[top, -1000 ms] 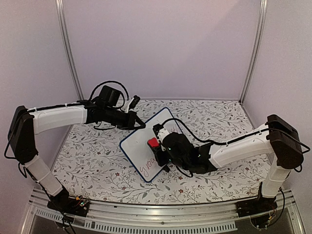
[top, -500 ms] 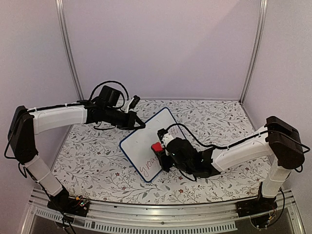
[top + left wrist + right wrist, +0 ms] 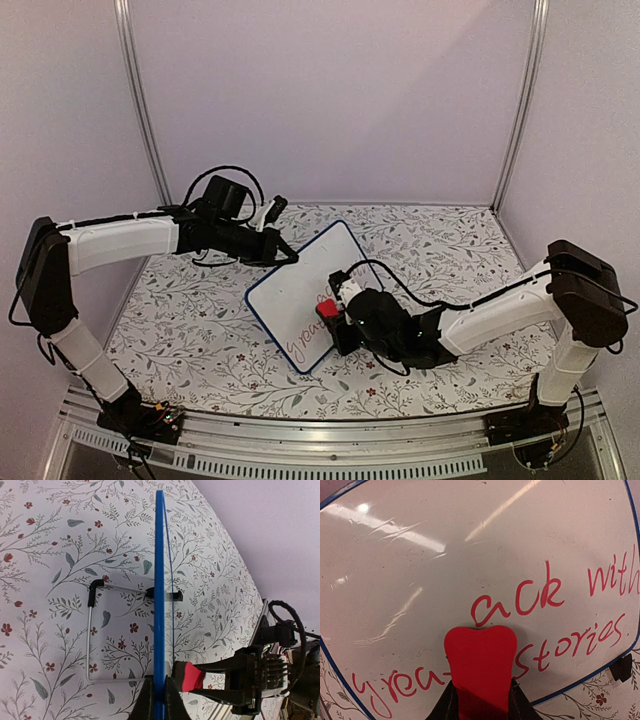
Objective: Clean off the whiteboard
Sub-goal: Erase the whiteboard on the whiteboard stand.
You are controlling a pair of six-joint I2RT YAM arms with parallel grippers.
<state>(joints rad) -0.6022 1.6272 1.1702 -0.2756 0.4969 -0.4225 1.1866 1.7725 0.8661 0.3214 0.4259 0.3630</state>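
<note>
The whiteboard (image 3: 300,290) stands tilted on the floral table, white with a dark-blue rim and red handwriting along its lower part (image 3: 555,592). My left gripper (image 3: 290,258) is shut on the board's upper rim; in the left wrist view the rim (image 3: 159,580) runs edge-on between my jaws (image 3: 159,700). My right gripper (image 3: 333,312) is shut on a small red eraser (image 3: 326,308) and presses it against the board's face. In the right wrist view the eraser (image 3: 480,665) covers part of the writing between "grea" and "stories".
A wire stand (image 3: 91,630) props the board from behind. The floral tablecloth (image 3: 200,330) covers the table. Lilac walls with metal corner posts (image 3: 140,100) enclose the back and sides.
My right gripper has slid the eraser down and to the right across the board, toward the written lines. The left arm and the board have stayed still.
</note>
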